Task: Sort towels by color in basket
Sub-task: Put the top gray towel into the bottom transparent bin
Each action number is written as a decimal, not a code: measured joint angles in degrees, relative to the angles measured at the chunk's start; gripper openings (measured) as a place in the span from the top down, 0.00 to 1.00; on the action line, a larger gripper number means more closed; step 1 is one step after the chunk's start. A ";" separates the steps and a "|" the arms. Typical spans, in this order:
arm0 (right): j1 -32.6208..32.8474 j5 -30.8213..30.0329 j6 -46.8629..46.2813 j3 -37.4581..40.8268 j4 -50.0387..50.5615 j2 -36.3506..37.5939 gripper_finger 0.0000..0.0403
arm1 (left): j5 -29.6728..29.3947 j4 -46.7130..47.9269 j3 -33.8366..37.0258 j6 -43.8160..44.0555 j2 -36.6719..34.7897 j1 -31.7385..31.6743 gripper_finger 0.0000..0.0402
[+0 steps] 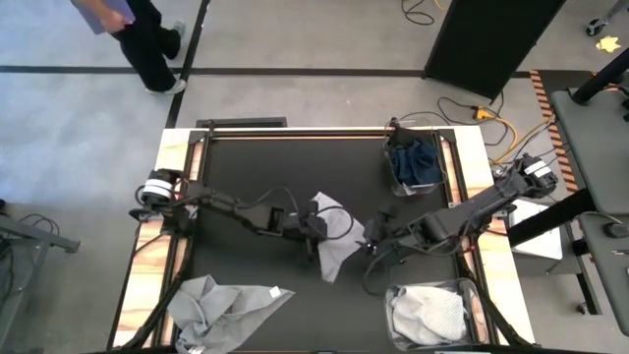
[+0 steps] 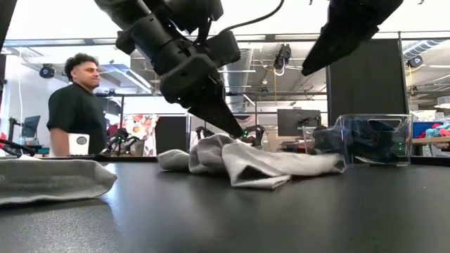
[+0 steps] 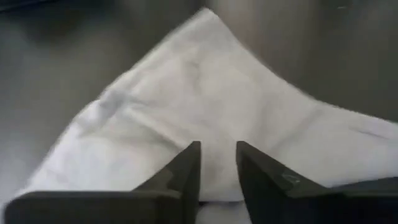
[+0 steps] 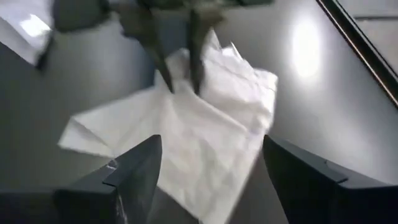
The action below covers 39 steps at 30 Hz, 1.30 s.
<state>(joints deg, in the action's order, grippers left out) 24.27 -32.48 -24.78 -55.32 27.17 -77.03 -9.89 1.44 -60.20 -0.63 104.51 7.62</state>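
A: Where does the light grey towel (image 1: 332, 234) lie?

B: Mid-tabletop (image 1: 246, 177), crumpled, its long axis running from the far side toward the near edge. The left end effector (image 1: 316, 228) is down on its left part, fingers drawn nearly together around a fold of the cloth, a thin gap between them in the left wrist view.

A: And the right one?

B: The right end effector (image 1: 376, 236) sits just beside the towel's right edge, fingers spread wide, holding nothing. From its wrist camera the towel (image 4: 186, 130) lies straight ahead, between and beyond its fingers.

A: So which arm takes it?

B: The left is on it already, I judge. The clear bin with light cloths (image 1: 429, 313) stands at the near right, though, and the bin of dark towels (image 1: 417, 163) at the far right, so the carry goes rightward. More grey towels (image 1: 221, 307) wait near left.
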 joint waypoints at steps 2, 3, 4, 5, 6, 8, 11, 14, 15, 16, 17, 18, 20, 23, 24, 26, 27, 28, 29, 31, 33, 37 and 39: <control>-0.35 1.01 2.28 0.99 -4.50 0.00 0.31 | -0.16 0.29 0.00 -0.40 -0.25 0.00 0.71; -0.47 1.35 3.44 1.67 -7.20 0.00 0.30 | -0.20 1.10 0.00 -0.38 -0.55 0.11 0.68; -0.69 1.44 4.48 2.36 -9.65 0.00 0.29 | -0.18 2.32 0.00 -0.36 -1.10 0.24 0.65; -0.92 1.48 5.50 3.17 -12.20 0.00 0.28 | -0.20 3.64 0.00 0.02 -1.74 0.36 0.63; -1.26 1.50 6.75 4.16 -15.14 0.00 0.27 | -0.23 5.35 -0.04 0.87 -2.64 0.54 0.61; -2.22 1.47 8.41 6.36 -21.53 0.00 0.26 | -1.36 9.95 -0.04 2.73 -4.74 1.24 0.59; -3.95 1.54 9.80 9.72 -28.67 0.00 0.25 | -5.80 16.28 0.17 4.05 -8.25 3.46 0.58; -6.54 4.68 9.71 11.69 -32.80 -1.46 0.26 | -10.56 17.70 1.80 5.86 -12.33 6.40 0.59; -7.25 5.59 9.60 11.80 -33.77 -2.58 0.27 | -11.73 17.42 2.97 6.71 -13.84 7.31 0.60; -7.91 5.74 9.72 11.81 -35.24 -4.20 0.27 | -12.82 16.52 4.28 7.57 -15.21 8.10 0.60; -8.41 5.77 10.40 11.81 -37.73 -6.07 0.28 | -13.67 14.72 5.83 8.55 -16.56 8.82 0.60; -8.85 6.07 11.41 11.81 -40.69 -8.36 0.28 | -14.58 12.24 7.83 9.65 -18.14 9.69 0.61; -9.93 7.22 13.52 11.54 -44.90 -12.77 0.29 | -15.37 6.66 12.43 11.14 -20.92 11.10 0.61; -11.91 7.02 16.06 9.37 -47.05 -18.61 0.31 | -15.21 -4.34 19.79 11.86 -24.36 13.21 0.62; -12.67 6.88 16.92 8.70 -47.19 -19.92 0.31 | -15.12 -8.49 22.07 11.83 -25.11 13.75 0.62; -14.28 6.42 18.06 6.70 -47.44 -22.71 0.33 | -15.40 -16.90 26.67 11.29 -26.71 14.48 0.62; -14.95 6.77 18.42 5.99 -47.64 -23.81 0.34 | -16.05 -21.49 28.77 10.51 -27.20 14.70 0.62; -15.59 7.20 18.68 5.45 -47.20 -24.90 0.35 | -16.34 -26.56 30.64 9.37 -27.45 14.74 0.62; -16.16 8.18 18.84 4.59 -46.87 -25.91 0.36 | -16.27 -30.82 32.47 8.07 -27.83 14.75 0.62; -16.91 10.43 18.82 3.48 -47.34 -27.42 0.40 | -16.27 -34.72 35.48 6.56 -28.57 14.74 0.62; -17.35 12.40 18.82 2.53 -47.08 -28.52 0.44 | -16.37 -35.73 37.36 5.97 -29.87 14.74 0.62; -17.84 13.24 18.44 1.65 -46.18 -30.07 0.54 | -18.05 -35.52 39.06 5.56 -32.96 14.62 0.62; -18.05 13.32 18.37 1.20 -44.60 -30.18 0.61 | -18.11 -34.64 38.97 5.70 -34.82 14.66 0.62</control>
<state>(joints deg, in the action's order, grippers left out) 6.22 -19.16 -6.40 -54.12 -17.43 -107.22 -28.00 -33.20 -21.24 5.06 69.69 22.27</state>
